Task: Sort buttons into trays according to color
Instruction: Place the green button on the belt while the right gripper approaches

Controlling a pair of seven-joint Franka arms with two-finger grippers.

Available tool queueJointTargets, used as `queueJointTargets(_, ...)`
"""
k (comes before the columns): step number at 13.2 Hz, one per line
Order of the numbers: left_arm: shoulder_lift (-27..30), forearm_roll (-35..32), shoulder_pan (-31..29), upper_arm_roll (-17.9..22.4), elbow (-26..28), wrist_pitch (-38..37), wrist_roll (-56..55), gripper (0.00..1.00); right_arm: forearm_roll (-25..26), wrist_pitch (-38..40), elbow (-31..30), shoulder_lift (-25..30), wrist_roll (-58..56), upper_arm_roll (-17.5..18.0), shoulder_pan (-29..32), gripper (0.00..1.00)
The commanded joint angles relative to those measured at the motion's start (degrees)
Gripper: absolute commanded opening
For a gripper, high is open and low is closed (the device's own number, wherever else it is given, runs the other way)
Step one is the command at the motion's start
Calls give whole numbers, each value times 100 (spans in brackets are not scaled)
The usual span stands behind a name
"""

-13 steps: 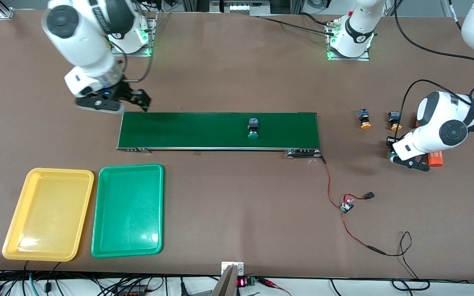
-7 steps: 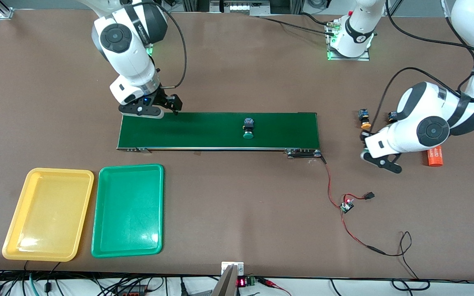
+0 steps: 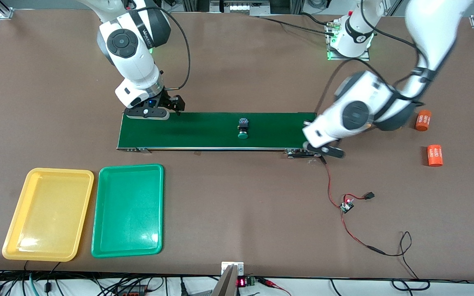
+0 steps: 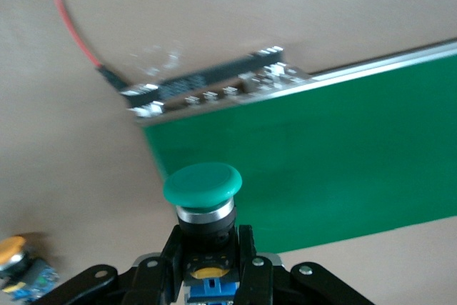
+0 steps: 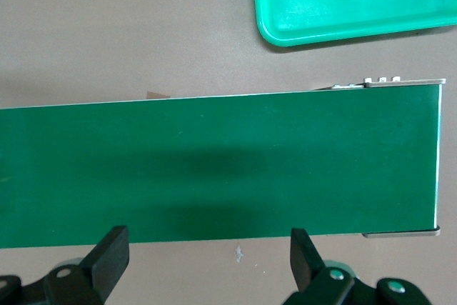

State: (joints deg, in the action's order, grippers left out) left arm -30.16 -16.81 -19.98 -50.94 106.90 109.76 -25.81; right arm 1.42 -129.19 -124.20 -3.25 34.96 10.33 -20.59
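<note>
My left gripper (image 3: 322, 149) is over the dark green belt's (image 3: 220, 130) end toward the left arm, shut on a green-capped button (image 4: 203, 185); its fingers (image 4: 246, 255) clamp the dark body. A second green-capped button (image 3: 242, 128) lies on the belt's middle. One orange-capped button (image 4: 13, 251) shows in the left wrist view; in the front view the left arm hides both orange-capped ones. My right gripper (image 3: 173, 107) is open and empty at the belt's end toward the right arm (image 5: 207, 248). The yellow tray (image 3: 15, 230) and green tray (image 3: 128, 246) lie nearer the front camera, both empty.
Two orange "4680" cylinders (image 3: 423, 120) (image 3: 434, 155) lie toward the left arm's end. A red and black wire (image 3: 335, 197) with a small board (image 3: 347, 206) runs from the belt's motor end toward the front camera. The green tray's corner shows in the right wrist view (image 5: 357, 5).
My left gripper has carried a green button from beside the orange buttons to the belt's end. My right gripper came lower at the belt's other end. The button on the belt drifted toward the right arm's end.
</note>
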Motion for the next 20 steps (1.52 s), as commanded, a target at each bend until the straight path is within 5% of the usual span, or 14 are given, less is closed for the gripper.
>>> queueJointTargets(1,-306,-6,144,57,-91,228,-309,12,78,-18,72,-35,-59,13,3,100)
queueJointTargets(8,-693,-173,469,154,-99,371,-644,26,86,-79,80,-44,-94,4,46,100)
queueJointTargets(11,-667,-261,399,172,-126,292,-636,100,86,-202,72,-123,-112,12,29,100)
queueJointTargets(14,-405,-191,329,119,-571,-249,-679,100,78,-203,72,-132,-24,13,12,100)
queueJointTargets(17,-324,-182,249,163,-2046,-2155,-557,100,42,-290,80,-176,72,13,-120,100)
queueJointTargets(20,-324,-296,-319,382,-2314,-2521,-557,100,51,-553,89,-333,380,13,-313,100)
